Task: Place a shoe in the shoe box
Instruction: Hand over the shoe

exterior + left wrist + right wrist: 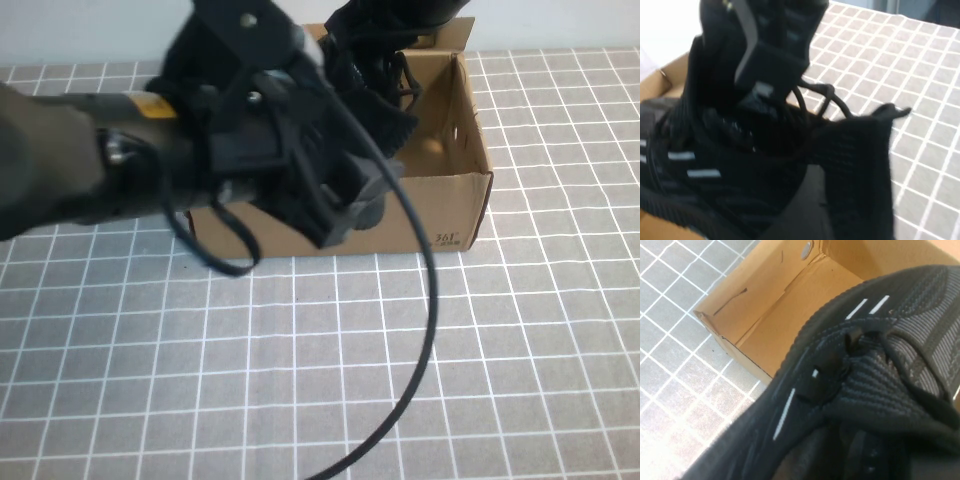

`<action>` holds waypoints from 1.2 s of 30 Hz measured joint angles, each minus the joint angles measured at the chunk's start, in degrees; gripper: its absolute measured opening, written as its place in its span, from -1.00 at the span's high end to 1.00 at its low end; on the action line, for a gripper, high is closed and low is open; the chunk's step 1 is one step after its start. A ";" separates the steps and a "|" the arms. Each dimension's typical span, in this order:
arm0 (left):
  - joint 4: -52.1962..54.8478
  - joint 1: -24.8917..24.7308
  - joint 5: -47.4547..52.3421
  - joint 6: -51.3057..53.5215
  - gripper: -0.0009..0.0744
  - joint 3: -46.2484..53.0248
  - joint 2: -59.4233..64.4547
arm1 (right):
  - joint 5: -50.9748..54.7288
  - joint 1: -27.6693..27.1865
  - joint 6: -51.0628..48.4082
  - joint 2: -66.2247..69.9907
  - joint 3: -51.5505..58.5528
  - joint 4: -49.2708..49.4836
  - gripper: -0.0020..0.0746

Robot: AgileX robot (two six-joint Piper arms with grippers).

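Note:
The black knit shoe (372, 85) with white dashes hangs tilted over the open brown shoe box (447, 205). My left gripper (362, 200) reaches in from the left at the shoe. In the left wrist view the shoe (715, 165) fills the picture and its collar lies where my left gripper (865, 200) closes. My right gripper (400, 15) holds the shoe from above and also shows in the left wrist view (765, 60). In the right wrist view, my right gripper (865, 455) sits at the shoe's (880, 340) opening, over the box (765, 315).
The grey cloth with a white grid (300, 380) covers the table around the box. A black cable (425, 330) loops from my left arm down across the front of the table. The box's flap lid (455, 35) stands at its far side.

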 joint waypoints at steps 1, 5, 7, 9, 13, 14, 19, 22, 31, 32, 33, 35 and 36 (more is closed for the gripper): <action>-0.15 -0.59 -1.50 0.44 -0.77 0.00 0.75 | 0.00 0.00 0.00 0.00 0.00 0.00 0.95; -0.82 -2.50 -8.70 0.79 -0.80 0.00 3.88 | 0.00 0.00 0.00 0.00 0.00 0.00 0.95; -1.59 -3.04 -12.35 0.87 -0.80 0.00 5.36 | 0.00 0.00 0.00 0.00 -0.04 0.00 0.95; -2.16 -3.16 -16.00 0.87 -0.80 0.00 6.82 | 0.08 0.00 0.00 0.00 -0.04 0.00 0.95; -2.66 -3.26 -20.12 0.87 -0.80 0.00 9.74 | 0.08 0.00 0.00 0.00 -0.04 0.14 0.95; -2.75 -3.26 -20.50 0.87 -0.80 0.00 10.22 | 0.08 0.00 0.11 0.00 -0.04 0.14 0.95; -2.75 -3.26 -21.82 0.77 -0.80 0.00 11.11 | 0.08 0.00 0.11 0.00 -0.04 0.03 0.95; -2.75 -3.26 -22.51 0.77 -0.80 0.00 11.11 | 0.08 0.00 0.11 0.00 -0.04 0.03 0.95; -3.11 -0.50 -18.51 -1.31 -0.80 0.00 11.11 | 0.12 0.00 0.11 0.00 -0.04 -0.33 0.95; -3.16 0.30 -17.51 -2.87 -0.80 0.00 11.11 | 0.12 0.00 0.11 0.00 -0.04 -0.46 0.95; -3.25 0.95 -16.72 -4.03 -0.80 0.00 11.11 | 0.12 0.00 0.19 0.00 -0.04 -0.59 0.95; -3.13 2.48 -14.85 -5.92 -0.80 0.00 11.11 | 0.12 0.00 0.19 0.00 -0.04 -0.59 0.95; -3.13 3.13 -14.12 -6.47 -0.80 0.00 11.11 | 0.12 0.00 0.19 0.00 -0.04 -0.59 0.95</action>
